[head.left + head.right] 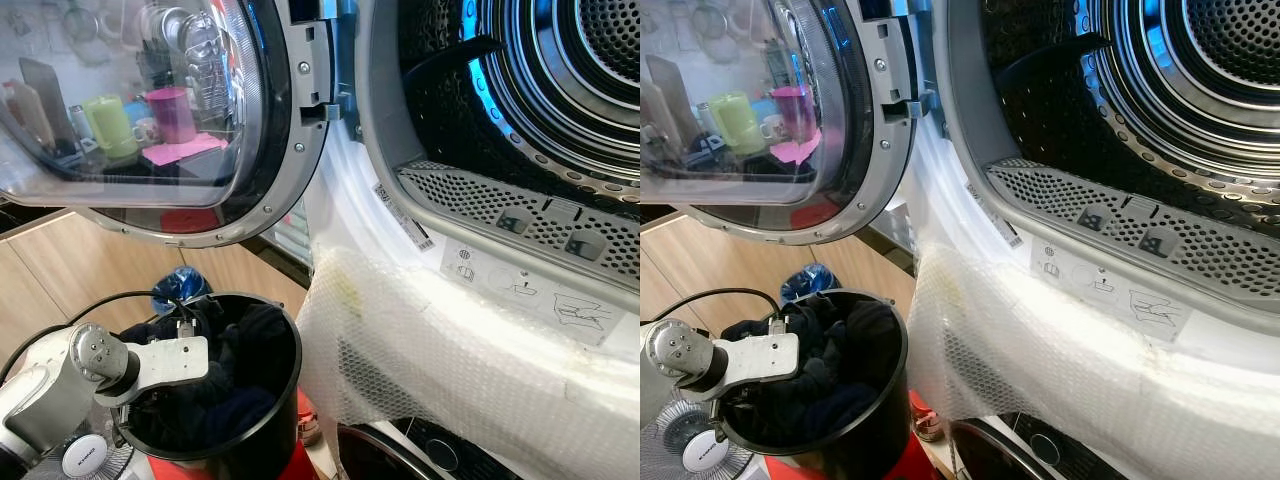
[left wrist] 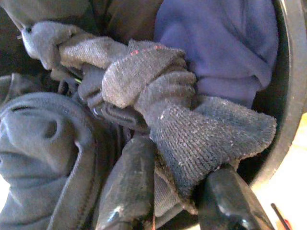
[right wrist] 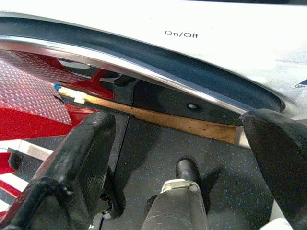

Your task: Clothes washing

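One round black plastic bucket at 7 o'clock, below open glass-fronted machine door, holding heap of dark clothes. Left gripper inside bucket, jaws open around grey knitted sock, twisted, long axis toward 10 o'clock from jaws. One perforated steel drum at 1 o'clock, mouth unobstructed. Bubble wrap drapes lower rim. Right gripper low near floor, jaws spread apart, gripping nothing.

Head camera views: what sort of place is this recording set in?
Probably a home laundry corner. An open front-loading machine shows its perforated drum, with the round glass door swung aside. Below, the left gripper is open around a grey knit sock in a black bucket of dark clothes.
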